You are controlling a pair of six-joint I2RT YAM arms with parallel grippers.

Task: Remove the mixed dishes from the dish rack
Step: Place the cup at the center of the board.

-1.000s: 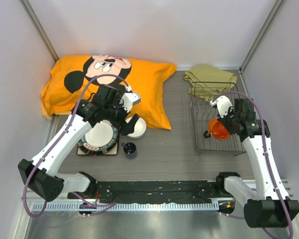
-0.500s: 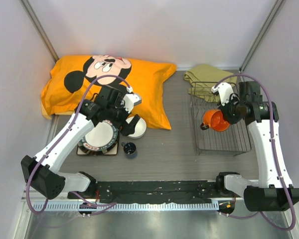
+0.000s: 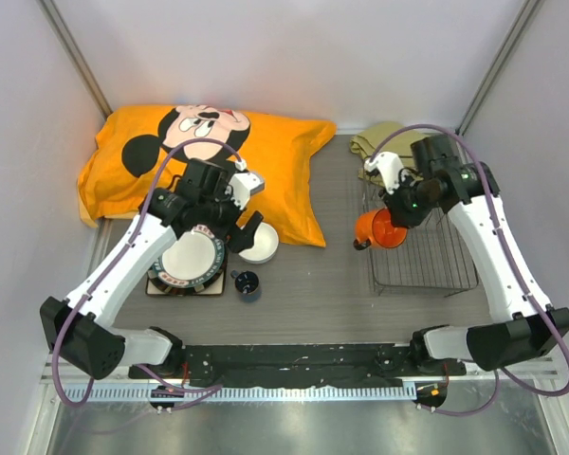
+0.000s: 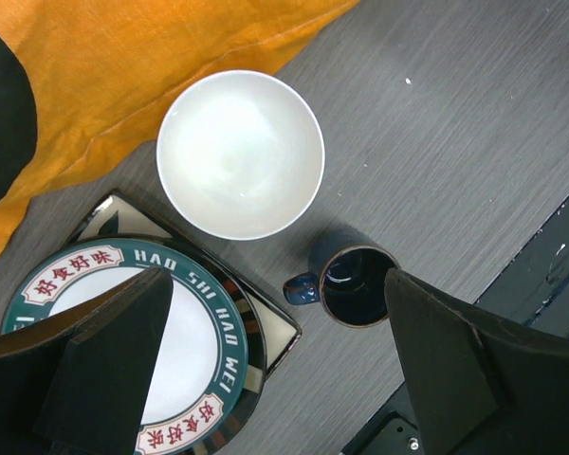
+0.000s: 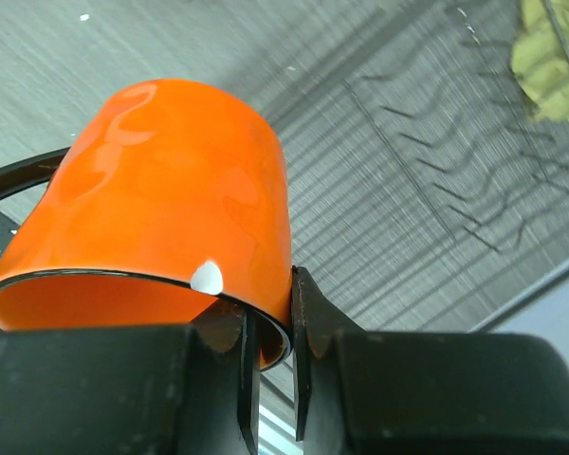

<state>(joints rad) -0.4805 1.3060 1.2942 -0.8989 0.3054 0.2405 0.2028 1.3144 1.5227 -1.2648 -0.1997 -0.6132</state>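
Note:
My right gripper [image 3: 392, 218] is shut on the rim of the orange mug [image 3: 374, 230], one finger inside and one outside [image 5: 270, 327]. The mug [image 5: 161, 190] hangs tilted over the left edge of the dark wire dish rack [image 3: 427, 285], which shows no dishes inside. On the left, a white bowl [image 3: 259, 245], a small dark-blue cup [image 3: 247, 282] and a stack topped by the white plate with a dark patterned rim [image 3: 192, 263] stand on the table. My left gripper [image 4: 277, 284] hovers open above them, with the bowl [image 4: 240, 154], cup [image 4: 354, 284] and plate [image 4: 204, 332] below.
An orange Mickey Mouse pillow [image 3: 209, 152] lies at the back left, touching the bowl. An olive-green cloth [image 3: 391, 144] sits behind the rack, its edge showing in the right wrist view as cloth [image 5: 550, 57]. Enclosure walls close in on both sides.
The right arm has carried the orange mug left and slightly back, from above the rack's middle to its left edge. The left arm has barely shifted.

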